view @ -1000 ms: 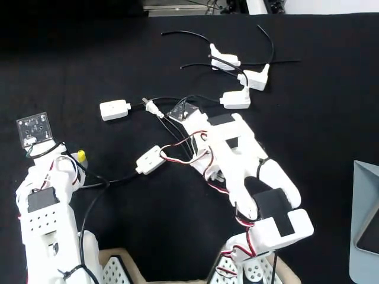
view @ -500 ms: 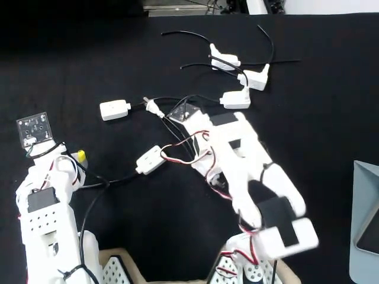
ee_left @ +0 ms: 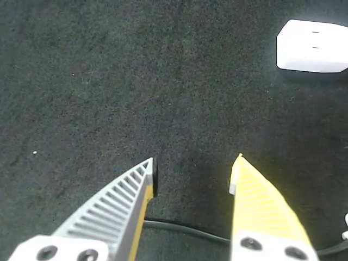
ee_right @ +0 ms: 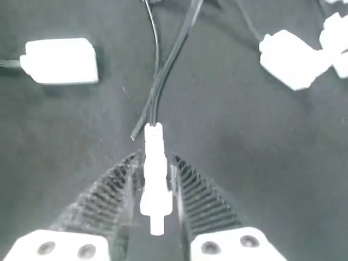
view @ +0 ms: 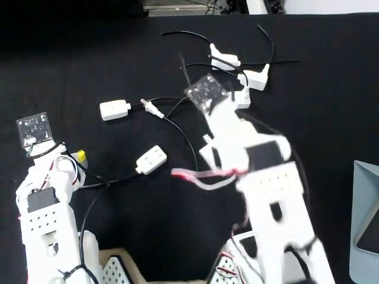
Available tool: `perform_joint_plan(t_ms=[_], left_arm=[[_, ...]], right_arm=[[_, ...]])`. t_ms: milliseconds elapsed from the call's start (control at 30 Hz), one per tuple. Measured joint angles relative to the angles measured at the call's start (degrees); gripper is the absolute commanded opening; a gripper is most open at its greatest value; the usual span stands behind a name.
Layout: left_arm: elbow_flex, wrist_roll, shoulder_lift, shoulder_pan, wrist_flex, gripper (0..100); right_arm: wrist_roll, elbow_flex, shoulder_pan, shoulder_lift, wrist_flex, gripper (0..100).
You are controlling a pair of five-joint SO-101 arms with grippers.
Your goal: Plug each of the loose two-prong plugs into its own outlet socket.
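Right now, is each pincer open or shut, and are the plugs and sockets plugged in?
left pincer: open, empty.
right pincer: shut on the held plug.
held plug: gripped, in no socket.
loose plug: lying free, unplugged.
far socket: nothing plugged in.
near socket: nothing plugged in.

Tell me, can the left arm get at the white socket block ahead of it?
Probably yes: the left end effector is open, and only bare black table lies between it and the socket block.
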State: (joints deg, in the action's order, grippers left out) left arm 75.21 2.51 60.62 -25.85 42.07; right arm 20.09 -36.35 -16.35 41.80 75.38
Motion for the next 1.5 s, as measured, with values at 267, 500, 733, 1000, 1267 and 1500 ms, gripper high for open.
perform_joint_plan(t_ms=[267,500,733,1000,1267,1500], left_arm=[[-4.7,-6.4,0.0,8.5,0.0,23],[-11.1,-9.2,0.0,16.5,0.0,23],[-18.3,-12.5,0.0,22.2,3.7,23],[-24.4,-12.5,6.9,31.6,14.4,23],[-24.4,-10.3,16.9,37.7,20.7,23],[-24.4,-9.1,21.2,24.7,21.0,23]], right_arm=[[-12.0,-14.2,-11.8,17.7,-15.5,1.1],[-17.8,-23.1,-22.0,22.2,-30.0,1.1],[-18.2,-27.2,-26.7,22.2,-35.9,1.1],[-18.4,-27.2,-26.7,22.2,-35.9,1.1],[-20.3,-27.2,-26.7,22.2,-35.9,1.1],[-22.9,-27.2,-25.3,22.2,-35.9,1.2]])
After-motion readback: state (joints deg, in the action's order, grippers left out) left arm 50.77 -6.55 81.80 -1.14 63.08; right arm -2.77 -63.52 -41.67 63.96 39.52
